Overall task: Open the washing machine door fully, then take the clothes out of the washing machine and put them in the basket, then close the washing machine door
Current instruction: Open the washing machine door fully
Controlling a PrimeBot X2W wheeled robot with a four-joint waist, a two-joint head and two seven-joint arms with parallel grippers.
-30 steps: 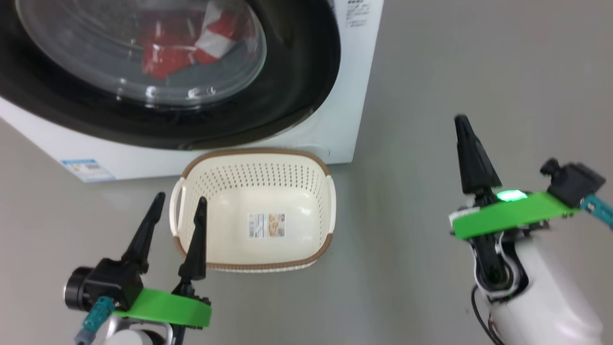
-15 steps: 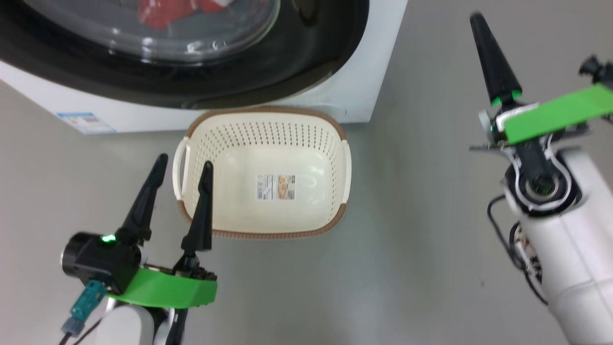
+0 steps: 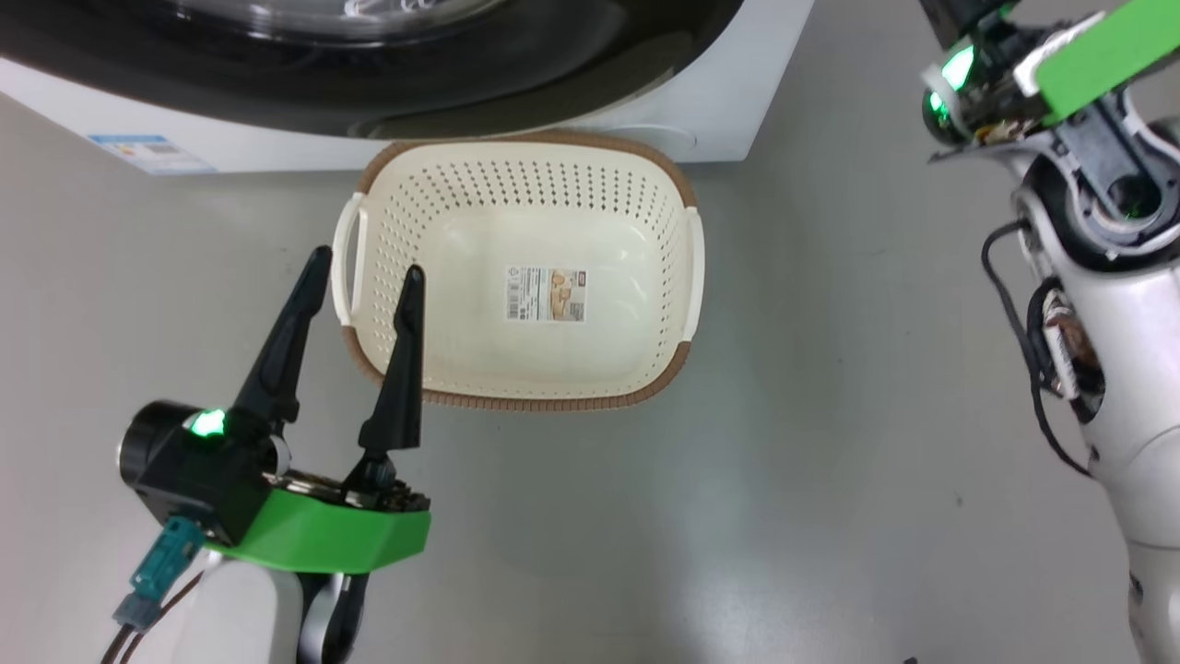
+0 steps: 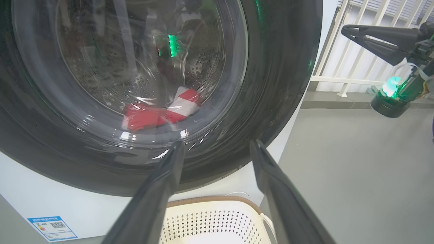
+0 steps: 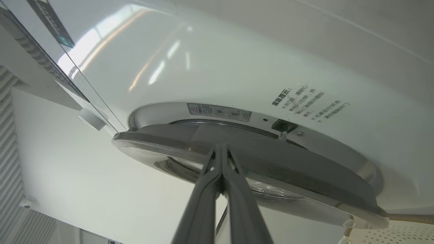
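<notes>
Right arm has risen since a second ago, fingers now past the top edge of head view; the camera has tipped down too, so the basket [image 3: 525,401] sits higher in frame. Basket on the grey floor [image 3: 784,461], nothing in it but a paper label [image 3: 546,295] with a barcode and a small picture, print too small to read. Washing machine [image 3: 728,101] just behind basket, clothes [image 4: 159,113] inside the drum behind the glass of the washing machine door [image 4: 281,67], red with white stripes. Blue label [image 4: 52,227] on the washer's lower corner left of basket, QR code on it, text unreadable. Left gripper [image 3: 367,262] well above basket, pointing at the washer door, fingers spread wide, holding nothing. Right gripper [image 5: 221,146] well right of and above basket, fingers pressed together, nothing between them, tips at the door's rim, contact cannot tell. Right wrist view: warning sticker [image 5: 218,112] with a triangle above the door, several lines of Chinese print [image 5: 307,103] on the white front, too small to read, dark latch slot [image 5: 284,126] beside the door edge
</notes>
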